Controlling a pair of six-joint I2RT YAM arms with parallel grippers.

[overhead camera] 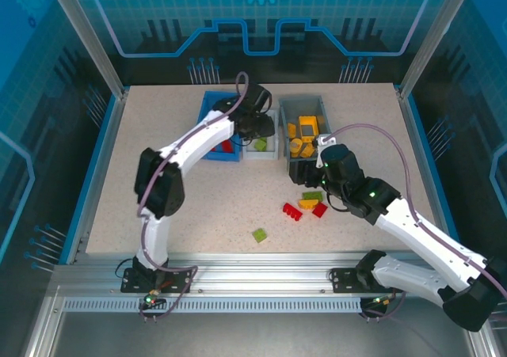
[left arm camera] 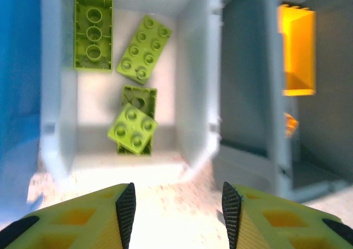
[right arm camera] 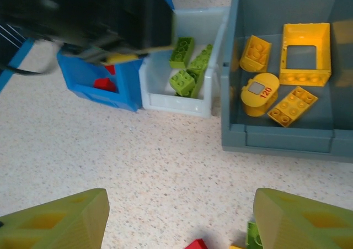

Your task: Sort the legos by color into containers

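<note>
status: sorting is well advanced, not complete.

sorted so far: your white bin holds four lime green bricks. the grey bin holds several yellow pieces, among them an open square frame. the blue bin shows red bricks; their count cannot be read because the left arm covers much of that bin. no wrong colour is visible in any bin, as far as the views reach.

outstanding: five pieces lie loose on the counter. a cluster just in front of the grey bin is made up of a ridged red brick, a second red brick, a green brick and a small yellow brick. the last three sit close together; i cannot tell whether they touch. a lone lime green brick sits apart from them, nearer the arm bases.

grippers: your left gripper hangs above the near edge of the white bin, jaws apart with nothing between them. your right gripper hovers over the counter between the grey bin and the loose cluster, jaws spread wide and empty.

assessment: most of the work appears done. what is left is five pick-and-place runs, two to blue, two to white, one to grey. the cluster is best placed for your right arm.
</note>
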